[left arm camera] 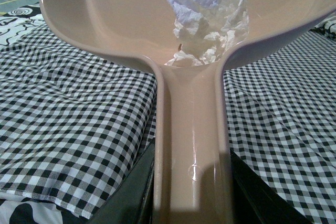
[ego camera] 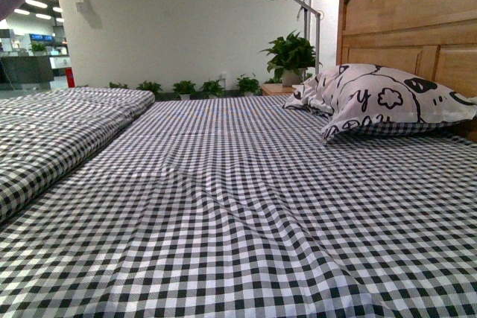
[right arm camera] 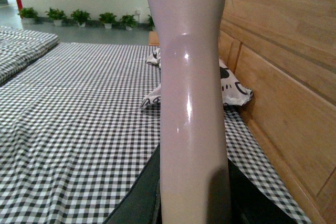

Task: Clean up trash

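L gripper (left arm camera: 191, 203) clamped on handle of pinkish-beige dustpan (left arm camera: 105, 19), dark fingers (left arm camera: 134, 192) either side of the handle. Trash (left arm camera: 207, 17), crumpled white paper wad, sits inside the dustpan near the handle neck. Dustpan held above the checked bedsheet (left arm camera: 68, 119). R gripper (right arm camera: 194, 198) clenched on a pale lilac handle (right arm camera: 191, 93) w/ pillow (right arm camera: 231, 87) behind it, wooden headboard (right arm camera: 283, 77) beside the pillow. Front view: neither arm visible, potted plant (ego camera: 291, 53) beyond the pillow.

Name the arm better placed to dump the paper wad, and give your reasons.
Left. Its hand grips the handle of the dustpan, and the crumpled paper wad already sits in that pan. The right hand holds only a pale handle, with no trash in view.
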You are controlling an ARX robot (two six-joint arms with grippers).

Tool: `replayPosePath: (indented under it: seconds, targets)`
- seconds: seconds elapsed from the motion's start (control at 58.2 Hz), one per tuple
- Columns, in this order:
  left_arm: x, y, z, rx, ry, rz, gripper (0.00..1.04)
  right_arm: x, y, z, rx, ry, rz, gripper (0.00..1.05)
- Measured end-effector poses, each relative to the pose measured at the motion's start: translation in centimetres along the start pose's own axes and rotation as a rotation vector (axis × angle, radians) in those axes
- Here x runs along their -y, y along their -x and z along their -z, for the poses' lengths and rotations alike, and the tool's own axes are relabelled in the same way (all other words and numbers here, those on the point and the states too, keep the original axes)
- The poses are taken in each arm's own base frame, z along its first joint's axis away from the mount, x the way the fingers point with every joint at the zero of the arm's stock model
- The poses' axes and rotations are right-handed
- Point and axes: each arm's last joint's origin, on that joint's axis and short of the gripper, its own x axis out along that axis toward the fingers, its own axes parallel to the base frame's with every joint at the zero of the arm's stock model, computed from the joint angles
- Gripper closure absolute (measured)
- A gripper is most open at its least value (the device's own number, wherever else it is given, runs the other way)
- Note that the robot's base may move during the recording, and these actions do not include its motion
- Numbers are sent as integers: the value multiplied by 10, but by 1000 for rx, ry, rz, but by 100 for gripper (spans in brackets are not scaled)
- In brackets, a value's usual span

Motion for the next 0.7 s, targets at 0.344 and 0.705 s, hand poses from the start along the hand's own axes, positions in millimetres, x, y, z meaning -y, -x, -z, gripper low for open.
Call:
replayPosePath:
  seconds: [0.344,0.705]
  targets:
    - [0,0,0,0,0,0,77,0,0,0,1,0,0,86]
    - [0,0,0,0,0,0,77,0,0,0,2,0,0,86]
